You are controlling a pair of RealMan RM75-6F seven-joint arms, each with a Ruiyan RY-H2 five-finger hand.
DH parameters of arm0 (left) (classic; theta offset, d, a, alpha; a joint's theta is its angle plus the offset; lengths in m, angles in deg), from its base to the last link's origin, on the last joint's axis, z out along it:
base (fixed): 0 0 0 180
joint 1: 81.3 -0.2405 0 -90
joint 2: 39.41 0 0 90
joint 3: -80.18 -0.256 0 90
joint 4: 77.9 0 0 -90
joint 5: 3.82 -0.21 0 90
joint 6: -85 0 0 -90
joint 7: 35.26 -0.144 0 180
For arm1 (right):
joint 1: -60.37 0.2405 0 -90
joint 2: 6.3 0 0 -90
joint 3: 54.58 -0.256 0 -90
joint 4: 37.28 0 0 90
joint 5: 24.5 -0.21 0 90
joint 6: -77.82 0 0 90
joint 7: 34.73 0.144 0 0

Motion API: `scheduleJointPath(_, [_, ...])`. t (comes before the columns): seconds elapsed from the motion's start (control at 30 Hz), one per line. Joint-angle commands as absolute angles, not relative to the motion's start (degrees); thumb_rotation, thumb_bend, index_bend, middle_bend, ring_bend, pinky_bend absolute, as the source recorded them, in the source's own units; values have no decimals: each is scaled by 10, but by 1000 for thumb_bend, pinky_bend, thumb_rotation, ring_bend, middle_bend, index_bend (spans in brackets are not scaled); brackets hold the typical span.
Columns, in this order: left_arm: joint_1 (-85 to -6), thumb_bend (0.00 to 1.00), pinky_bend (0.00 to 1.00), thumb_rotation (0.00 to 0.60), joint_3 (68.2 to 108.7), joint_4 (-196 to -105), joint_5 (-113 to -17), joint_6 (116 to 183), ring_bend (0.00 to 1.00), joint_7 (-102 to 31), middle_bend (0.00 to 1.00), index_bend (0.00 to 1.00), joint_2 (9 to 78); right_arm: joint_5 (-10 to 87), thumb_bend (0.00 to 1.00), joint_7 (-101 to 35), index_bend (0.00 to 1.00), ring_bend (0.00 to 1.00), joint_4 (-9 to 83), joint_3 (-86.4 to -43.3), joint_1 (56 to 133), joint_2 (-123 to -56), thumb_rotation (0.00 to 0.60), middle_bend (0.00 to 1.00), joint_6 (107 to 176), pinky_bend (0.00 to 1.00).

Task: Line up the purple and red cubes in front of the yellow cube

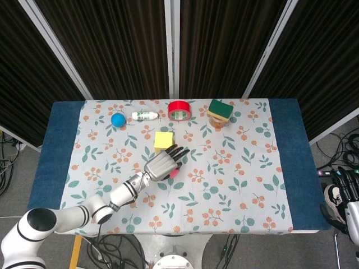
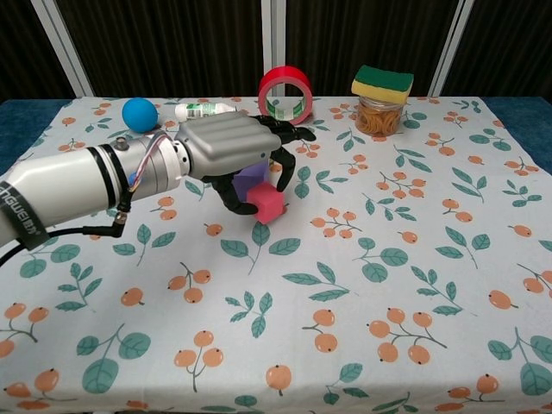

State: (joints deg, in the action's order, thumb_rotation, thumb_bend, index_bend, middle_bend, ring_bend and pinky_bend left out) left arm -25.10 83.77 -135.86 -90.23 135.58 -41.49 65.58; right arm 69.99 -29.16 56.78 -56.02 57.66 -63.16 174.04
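Observation:
My left hand [image 2: 226, 153] grips the red cube [image 2: 266, 204] between thumb and fingers, low over the floral cloth. The purple cube [image 2: 251, 182] shows partly behind the fingers, right by the red one. In the chest view the hand hides the yellow cube. From the head view the yellow cube [image 1: 163, 140] sits just beyond the left hand [image 1: 161, 165], a sliver of the red cube [image 1: 174, 174] peeks out beneath it, and the purple cube is covered. My right hand [image 1: 342, 188] hangs off the table's right edge, its fingers unclear.
Along the far side lie a blue ball [image 2: 139, 114], a white bottle [image 2: 203, 109] on its side, a red tape roll [image 2: 285, 93] and a jar topped with a sponge [image 2: 380, 99]. The floral cloth [image 2: 388, 285] covers the table.

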Motion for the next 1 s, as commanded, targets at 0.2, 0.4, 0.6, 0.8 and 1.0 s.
scheduleJointPath(0.2, [-256, 324, 100, 600, 838, -1342, -899, 1354, 39, -413, 62, 421, 666, 700, 216, -292, 0, 0, 568, -561, 578, -631, 600, 16, 1739, 47])
scheduleJointPath(0.4, [-265, 292, 100, 600, 838, -1356, -898, 1363, 39, -425, 54, 340, 658, 701, 215, -290, 0, 0, 567, -562, 579, -632, 600, 16, 1737, 47])
scheduleJointPath(0.6, [-279, 284, 100, 600, 854, -1410, -895, 1401, 39, -427, 52, 322, 634, 704, 216, -287, 0, 0, 563, -560, 579, -633, 600, 17, 1739, 47])
scheduleJointPath(0.8, [-276, 268, 100, 600, 880, -1460, -871, 1397, 39, -440, 52, 321, 634, 707, 216, -286, 0, 0, 562, -561, 578, -633, 600, 17, 1743, 47])
scheduleJointPath(1.0, [-259, 210, 100, 600, 895, -1453, -845, 1369, 39, -475, 51, 304, 670, 704, 216, -286, 0, 0, 562, -561, 577, -631, 600, 16, 1744, 47])
